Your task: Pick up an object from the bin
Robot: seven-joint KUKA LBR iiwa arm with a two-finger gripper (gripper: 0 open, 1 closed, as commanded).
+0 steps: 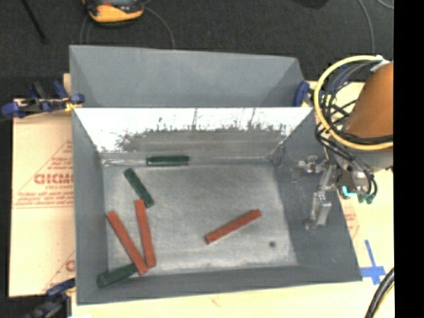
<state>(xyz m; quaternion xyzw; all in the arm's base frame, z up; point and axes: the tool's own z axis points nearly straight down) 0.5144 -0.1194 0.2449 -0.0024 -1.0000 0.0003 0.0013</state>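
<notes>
My gripper (320, 211) hangs over the bin's right sloping wall, above the floor's right edge, and I see nothing in it. The loose thing nearest to it is a red flat stick (232, 226), lying slanted on the bin floor right of the middle, to the gripper's left and apart from it. A small dark speck (271, 245) lies on the floor just below and right of that stick.
Two more red sticks (126, 242) (144, 232) lie side by side at the floor's left. A dark green stick (138, 187) lies above them, another (167, 159) along the back wall and a third (117, 276) in the front left corner. The arm with its orange cover and cables stands at the right.
</notes>
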